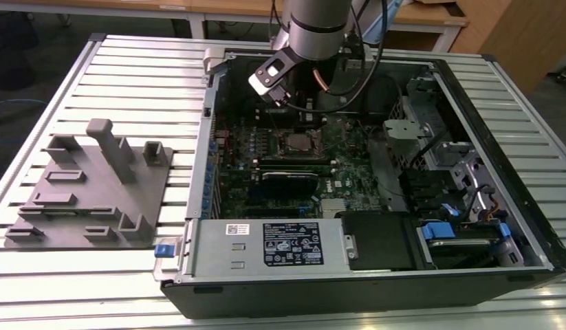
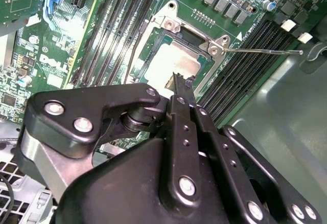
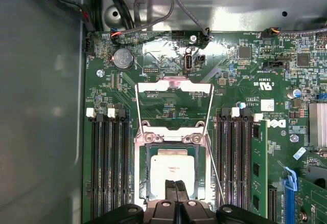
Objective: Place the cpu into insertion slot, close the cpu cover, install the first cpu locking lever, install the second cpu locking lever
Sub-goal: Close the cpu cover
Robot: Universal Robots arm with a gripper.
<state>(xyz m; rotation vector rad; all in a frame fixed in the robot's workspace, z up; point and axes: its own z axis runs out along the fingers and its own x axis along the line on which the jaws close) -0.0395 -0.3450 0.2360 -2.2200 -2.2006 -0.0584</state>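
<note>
Here, an open computer case [image 1: 356,295] lies on a slatted metal counter [image 1: 136,75], with a grey moulded fixture [image 1: 81,199] beside it on the exterior view's left. The robot arm [image 1: 315,20] reaches down into the case over the green motherboard [image 1: 347,182].

In both wrist views the cpu [image 3: 171,168] [image 2: 171,63] lies flat inside the insertion slot [image 3: 144,173] [image 1: 296,143], its dull silver face up. Long black memory slots [image 3: 110,168] flank it on either side.

The cpu cover [image 3: 173,86] is swung up and away from the slot – open, not resting on the chip. A thin wire lever [image 2: 265,51] juts out from the slot's corner, unlatched.

The claw [image 3: 175,184] [image 2: 181,81] hangs over the near edge of the chip with its two dark fingers pressed together and nothing between them. Whether the tips touch the chip cannot be told.
</note>
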